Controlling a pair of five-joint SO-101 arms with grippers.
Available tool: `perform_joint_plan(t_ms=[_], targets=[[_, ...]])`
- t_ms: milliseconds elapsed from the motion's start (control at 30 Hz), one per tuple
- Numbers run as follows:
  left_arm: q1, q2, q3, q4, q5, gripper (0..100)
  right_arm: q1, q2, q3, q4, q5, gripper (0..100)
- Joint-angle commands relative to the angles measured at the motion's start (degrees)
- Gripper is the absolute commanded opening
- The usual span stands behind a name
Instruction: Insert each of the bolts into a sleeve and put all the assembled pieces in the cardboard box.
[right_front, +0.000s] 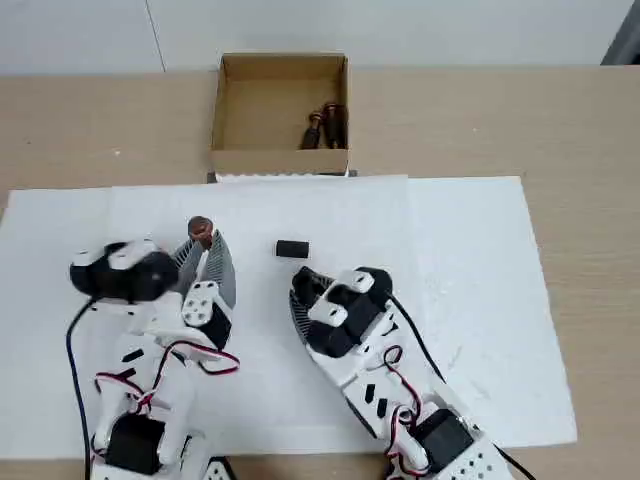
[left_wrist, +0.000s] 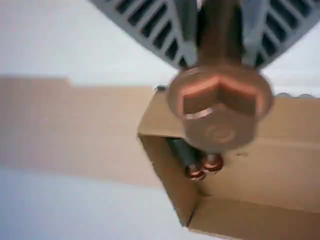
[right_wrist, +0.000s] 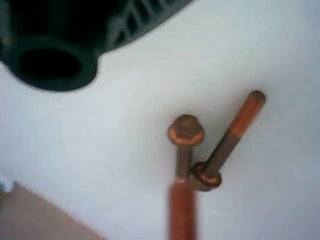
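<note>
At the far edge of the counter (right_front: 560, 120), the cardboard box (right_front: 228, 110) is positioned with its opening upward; assembled pieces (right_front: 325, 127) are contained near its right wall. Over the white sheet (right_front: 470, 300) in front of the box, a copper bolt (right_front: 201, 229) is clamped by its shank in the left end effector (right_front: 204, 243), with the head protruding beyond the fingertips. A black sleeve (right_wrist: 50, 62) is gripped in the right end effector (right_front: 300, 287). A second sleeve (right_front: 291, 248) is laid loose on the sheet between the two end effectors. Two further bolts (right_wrist: 186, 134) are seen lying on the sheet, touching each other, in the right wrist view.
</note>
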Motion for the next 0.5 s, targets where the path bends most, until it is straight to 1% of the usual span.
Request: perform_joint_plan(t_ms=[0,100,200,333,467], targets=[[0.26,-0.62,-0.04,-3.16,6.07,1,-1.89,-0.48,0.88,-1.63,2.55,0.2],[0.26,-0.62,-0.04,-3.16,9.93,1,-1.98,-0.48,0.88,-1.71,4.84,0.2],[0.44,-0.62,-0.04,-3.16,13.89,1,-2.24,-0.48,0.88,-1.71,5.45,0.2],[4.4,-0.62,-0.22,-3.16,18.02,1,-3.03,-0.48,0.88,-1.54,5.45,0.2],[8.35,-0.62,-0.22,-3.16,18.46,1,-3.38,-0.48,0.88,-1.45,5.45,0.2]])
